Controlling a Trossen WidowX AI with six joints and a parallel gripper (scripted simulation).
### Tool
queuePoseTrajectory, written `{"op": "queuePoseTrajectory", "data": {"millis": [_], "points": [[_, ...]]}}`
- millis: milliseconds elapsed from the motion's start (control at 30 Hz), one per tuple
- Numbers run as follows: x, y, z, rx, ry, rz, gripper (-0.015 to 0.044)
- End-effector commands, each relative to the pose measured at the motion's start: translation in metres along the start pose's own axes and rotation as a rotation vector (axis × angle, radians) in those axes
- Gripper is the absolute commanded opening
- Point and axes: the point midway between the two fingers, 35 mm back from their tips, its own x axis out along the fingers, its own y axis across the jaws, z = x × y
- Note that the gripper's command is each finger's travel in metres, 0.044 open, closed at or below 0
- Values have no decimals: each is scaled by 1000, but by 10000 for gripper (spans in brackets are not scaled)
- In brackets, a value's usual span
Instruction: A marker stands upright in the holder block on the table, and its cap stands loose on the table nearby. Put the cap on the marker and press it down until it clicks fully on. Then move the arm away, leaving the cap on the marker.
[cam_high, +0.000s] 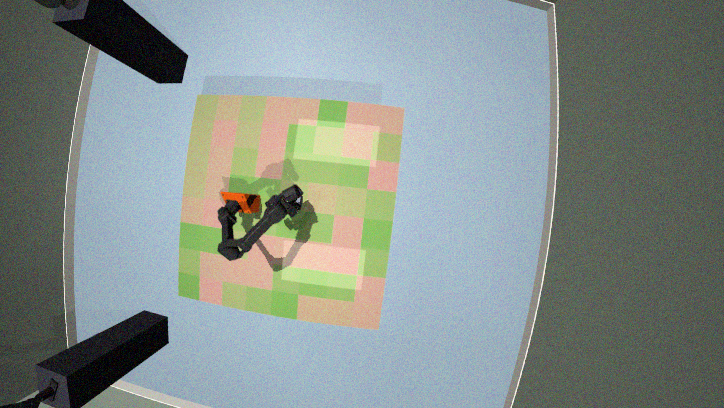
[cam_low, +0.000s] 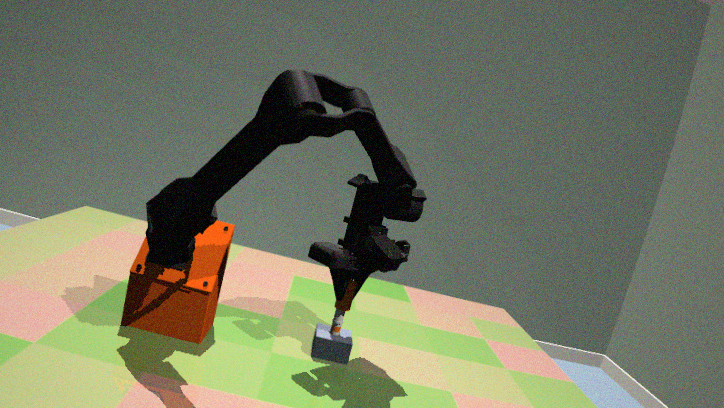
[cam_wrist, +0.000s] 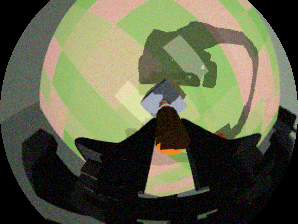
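Observation:
The dark orange-brown cap (cam_low: 350, 287) (cam_wrist: 171, 131) is held between the fingertips of my gripper (cam_low: 346, 299) (cam_wrist: 168, 121), which is shut on it and points down. The white marker (cam_low: 337, 321) with an orange band stands in the grey holder block (cam_low: 331, 348) (cam_wrist: 170, 90). In the exterior view the cap's lower end meets the marker's top, and the two look nearly in line. I cannot tell whether the marker's tip is inside the cap. In the wrist view the cap hides most of the marker. In the top view the arm covers the block and marker.
The arm's orange base (cam_high: 248, 202) (cam_low: 169, 309) stands on the checkered pink and green table (cam_high: 374, 314) (cam_low: 486, 354), to the left of the holder in the exterior view. The arm arches high between base and holder. Two dark beams (cam_high: 136, 45) (cam_high: 111, 357) show at the left in the top view.

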Motion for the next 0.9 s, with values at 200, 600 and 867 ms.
{"op": "queuePoseTrajectory", "data": {"millis": [200, 600, 867], "points": [[18, 0, -1, -3, -1, -5, 0], [25, -1, -1, -3, -2, -5, 0], [24, -1, -1, 0, 2, -4, 105]]}}
